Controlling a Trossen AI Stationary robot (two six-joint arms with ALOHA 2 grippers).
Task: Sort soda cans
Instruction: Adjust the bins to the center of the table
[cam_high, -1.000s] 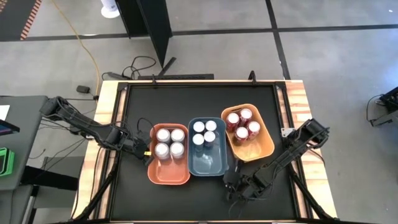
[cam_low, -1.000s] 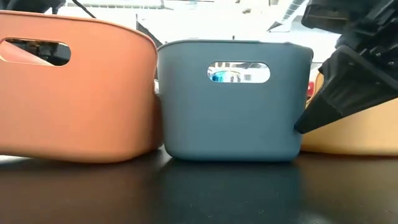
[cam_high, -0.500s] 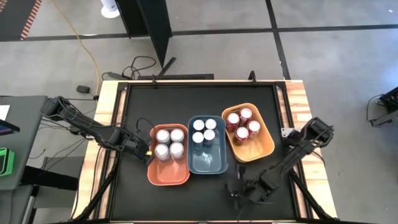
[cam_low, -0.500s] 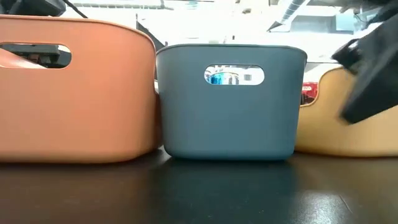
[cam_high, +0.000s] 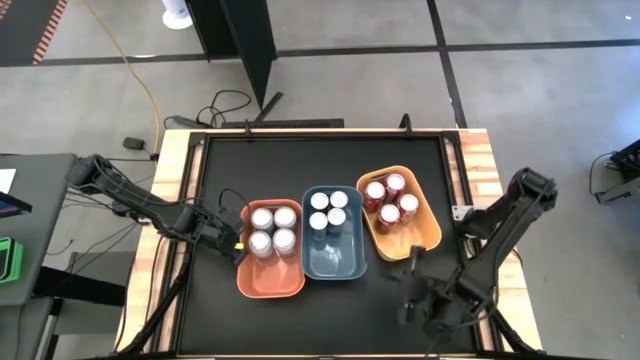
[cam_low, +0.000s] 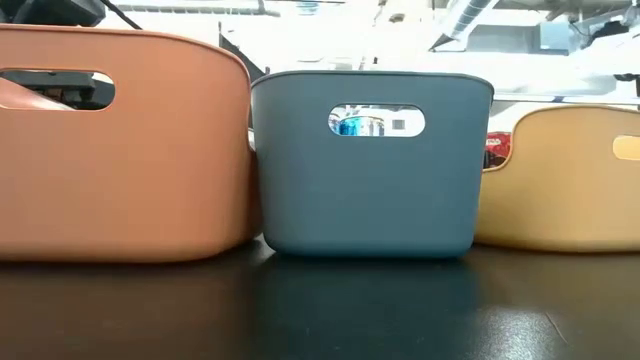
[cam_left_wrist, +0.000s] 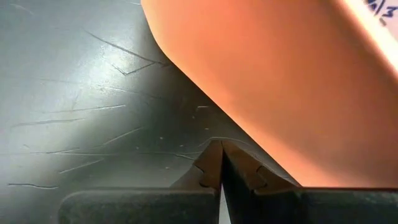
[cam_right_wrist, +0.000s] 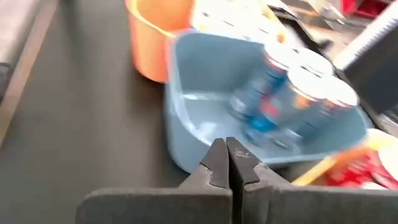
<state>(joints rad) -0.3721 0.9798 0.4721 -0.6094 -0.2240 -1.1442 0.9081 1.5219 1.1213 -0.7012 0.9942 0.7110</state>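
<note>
Three bins stand side by side on the black table. The orange bin (cam_high: 272, 268) holds silver soda cans (cam_high: 272, 230). The blue bin (cam_high: 336, 258) holds blue cans (cam_high: 328, 212). The yellow bin (cam_high: 418, 238) holds red cans (cam_high: 390, 200). My left gripper (cam_high: 238, 243) is shut, low beside the orange bin's left wall (cam_left_wrist: 280, 93). My right gripper (cam_high: 411, 260) is shut and empty. It hangs above the table near the yellow bin's near end and faces the blue bin (cam_right_wrist: 199, 118) and its cans (cam_right_wrist: 280, 93). My left gripper's shut fingertips (cam_left_wrist: 219, 149) point steeply down at the foot of the orange bin's left wall. Whether they touch the wall I cannot tell.
The bins' near walls fill the low view: orange (cam_low: 120, 150), blue (cam_low: 370, 180) and yellow (cam_low: 560, 180). Bare black table (cam_high: 320, 160) lies beyond the bins and along the near edge. Wooden rails (cam_high: 480, 160) frame the table.
My right gripper has drawn back from the blue bin's near right corner. It has risen, gone toward the table's right edge and turned, and it has left the low view. It has stayed shut. The left arm has kept still.
</note>
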